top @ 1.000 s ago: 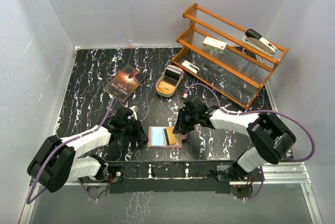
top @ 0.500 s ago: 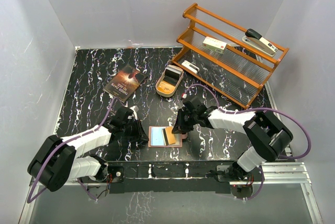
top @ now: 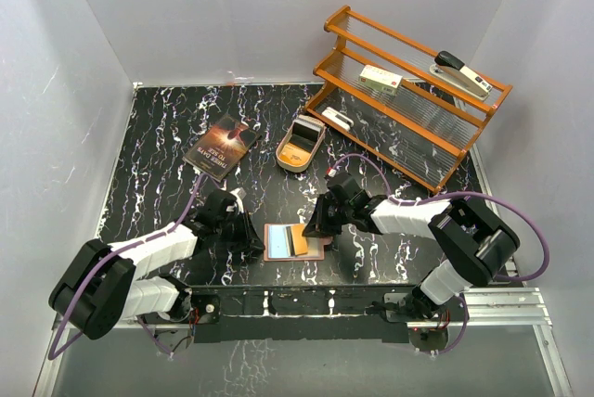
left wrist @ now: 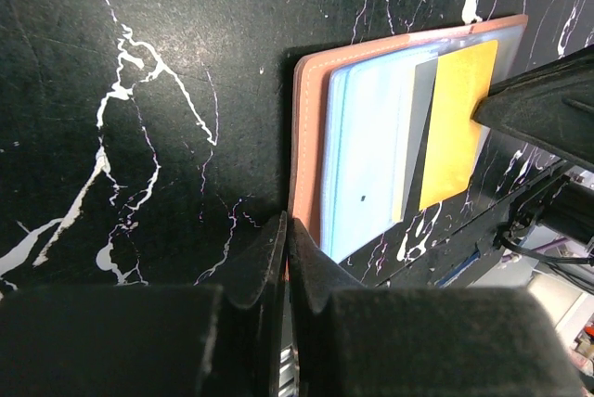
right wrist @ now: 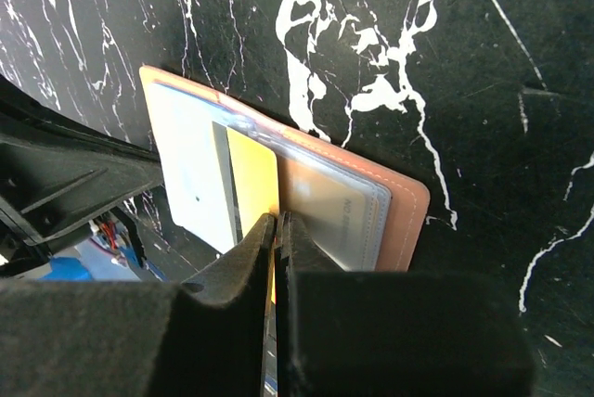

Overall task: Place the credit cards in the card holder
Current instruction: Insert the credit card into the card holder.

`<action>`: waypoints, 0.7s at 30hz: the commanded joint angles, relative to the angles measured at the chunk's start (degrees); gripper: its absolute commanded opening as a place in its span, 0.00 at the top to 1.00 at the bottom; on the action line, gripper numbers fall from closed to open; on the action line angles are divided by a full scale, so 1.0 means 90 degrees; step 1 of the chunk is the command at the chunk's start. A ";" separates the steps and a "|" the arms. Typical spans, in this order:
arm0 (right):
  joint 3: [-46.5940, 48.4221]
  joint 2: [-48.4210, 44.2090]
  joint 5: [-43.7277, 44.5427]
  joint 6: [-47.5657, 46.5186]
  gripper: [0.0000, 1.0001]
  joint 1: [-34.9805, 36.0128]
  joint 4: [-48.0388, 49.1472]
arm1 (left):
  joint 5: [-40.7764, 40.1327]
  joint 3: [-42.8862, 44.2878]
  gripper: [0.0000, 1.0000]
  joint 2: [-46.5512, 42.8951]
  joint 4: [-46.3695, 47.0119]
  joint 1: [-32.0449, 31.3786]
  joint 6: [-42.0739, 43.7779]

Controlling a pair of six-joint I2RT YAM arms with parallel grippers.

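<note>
Since a second ago, the right gripper has been drawn a little nearer and leftward over the card holder, and its forearm is angled lower. Both arms are bolted at the near edge of the table, a black slab veined with white like polished marble.

The holder is laid open and flat just beyond the bases, between the two grippers. It is a reddish-brown leather rectangle with rounded corners and clear plastic sleeves. A pale blue card is seen on its left half. A gold-orange card is overlapped beside it, with a grey strip between them.

The left gripper is clenched on the holder's left leather edge. The right gripper's fingers are pinched together on the edge of the gold-orange card, a yellow sliver being visible between them in the right wrist view.

Farther back, a dark paperback book is lying flat. A tan oval tin is placed near the wooden rack, whose slatted tiers are loaded with a white box and a stapler. The scene is enclosed by plain pale walls.
</note>
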 commanded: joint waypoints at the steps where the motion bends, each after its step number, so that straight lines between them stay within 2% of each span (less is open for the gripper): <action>1: -0.0109 -0.0124 0.0112 0.0341 1.00 -0.0010 0.0701 | 0.0156 -0.0116 0.97 -0.0024 0.0002 0.0021 -0.0052; 9: 0.0023 0.0072 0.0078 0.0554 1.00 0.0122 0.0994 | 0.0294 -0.0137 0.97 0.0003 0.0171 0.0016 -0.0185; 12: 0.0224 0.0170 0.0088 0.0468 0.88 0.0201 0.0767 | 0.0306 -0.0149 0.97 0.0019 0.0207 0.0019 -0.0208; 16: 0.0515 0.0157 0.0380 0.0094 0.74 0.0209 -0.0052 | 0.0315 -0.0149 0.97 0.0061 0.0237 0.0016 -0.0219; 21: 0.0532 -0.0092 0.0497 -0.0072 0.68 0.0214 -0.0490 | 0.0318 -0.0123 0.97 0.0044 0.0220 0.0013 -0.0210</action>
